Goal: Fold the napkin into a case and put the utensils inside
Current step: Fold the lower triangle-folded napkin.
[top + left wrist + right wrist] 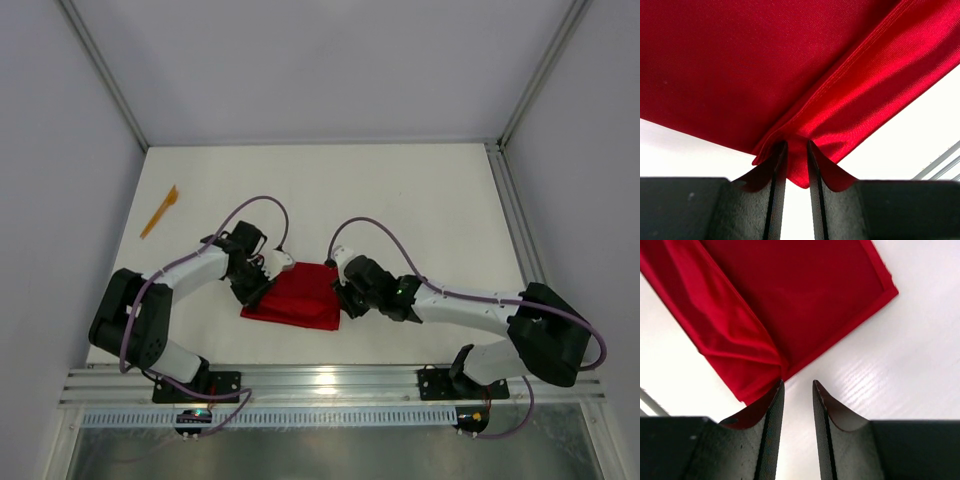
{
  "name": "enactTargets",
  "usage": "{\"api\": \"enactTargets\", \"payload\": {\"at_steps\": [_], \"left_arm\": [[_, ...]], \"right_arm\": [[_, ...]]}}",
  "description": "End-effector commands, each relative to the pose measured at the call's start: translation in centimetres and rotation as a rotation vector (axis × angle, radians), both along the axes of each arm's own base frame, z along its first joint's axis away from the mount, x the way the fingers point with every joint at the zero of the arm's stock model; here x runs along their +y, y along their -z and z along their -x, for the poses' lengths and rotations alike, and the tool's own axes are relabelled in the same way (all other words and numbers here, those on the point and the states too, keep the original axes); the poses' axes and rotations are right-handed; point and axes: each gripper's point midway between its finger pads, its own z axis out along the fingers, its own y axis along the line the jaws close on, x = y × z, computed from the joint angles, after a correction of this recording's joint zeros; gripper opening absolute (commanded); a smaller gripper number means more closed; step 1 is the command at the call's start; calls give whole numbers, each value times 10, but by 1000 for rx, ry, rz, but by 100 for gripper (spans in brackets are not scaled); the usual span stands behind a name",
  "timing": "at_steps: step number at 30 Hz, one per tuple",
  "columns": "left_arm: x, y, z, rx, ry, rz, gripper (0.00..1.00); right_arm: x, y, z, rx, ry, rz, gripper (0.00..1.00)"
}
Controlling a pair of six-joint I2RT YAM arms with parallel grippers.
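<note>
Overhead, the napkin lies folded into a rough red rectangle on the white table, near its front edge and between the two arms; the left gripper meets its left end and the right gripper sits at its right end, yet from up here neither pincer's gap can be read; well apart, towards the far left corner, a single orange utensil lies slantwise, too small to tell fork from spoon, and neither wrist camera catches it; the left wrist view supplies what the top one hides: the fingers stand close together with a bunched corner of the cloth pinched between their tips, the fabric drawn into creases that run to that point, and layered edges showing along a hemmed fold on the right; the right wrist view shows the other pincer parted by a narrow gap with only bare table in it, holding nothing; the finger on the left of that picture just meets the napkin's near edge, where a loose fold lies over the flat layer
</note>
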Motion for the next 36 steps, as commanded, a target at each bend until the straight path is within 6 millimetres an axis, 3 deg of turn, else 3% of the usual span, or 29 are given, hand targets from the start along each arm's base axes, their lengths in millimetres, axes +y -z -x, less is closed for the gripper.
{"api": "enactTargets", "payload": {"at_steps": [1,10,15,20,24,26,29,36], "left_arm": [[-6,22,-9,-36,13,20,25],[-7,21,-10,-38,9,28,26],[-6,19,-10,-46,7,27,27],[-7,17,-11,-59,7,33,27],[-6,17,-10,-56,9,32,27],[-7,16,-11,-62,9,34,27],[-6,16,-10,-62,8,33,27],[-5,17,-11,-64,7,25,27]], "right_arm": [[-10,3,-2,-18,0,88,34],[8,-15,4,-23,-58,-7,34],[17,3,0,8,-65,18,41],[35,-2,-7,2,-94,-34,40],[39,-3,-9,14,-112,-43,35],[36,5,-7,35,-116,-10,35],[31,16,1,71,-120,6,34],[31,19,15,118,-136,-38,31]]}}
